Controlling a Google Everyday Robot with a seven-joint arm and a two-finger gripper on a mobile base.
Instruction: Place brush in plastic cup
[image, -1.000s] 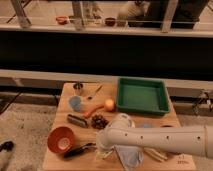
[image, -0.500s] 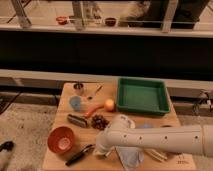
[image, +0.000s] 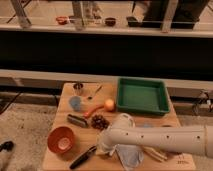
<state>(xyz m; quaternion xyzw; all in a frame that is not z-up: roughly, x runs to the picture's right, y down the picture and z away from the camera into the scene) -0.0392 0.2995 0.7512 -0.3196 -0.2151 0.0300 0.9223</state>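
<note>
Near table (image: 65, 95) front | gripper (image: 103, 148) closed on brush (image: 82, 158) | at head end

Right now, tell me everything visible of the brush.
The brush shows as a slim black handle, plastic-looking, lying flat and slanted on the wooden table near its front edge, just right of the orange bowl. Its upper right end runs under the gripper, which is shut over it; the head is hidden there. Whether it is truly gripped I cannot tell.
</note>
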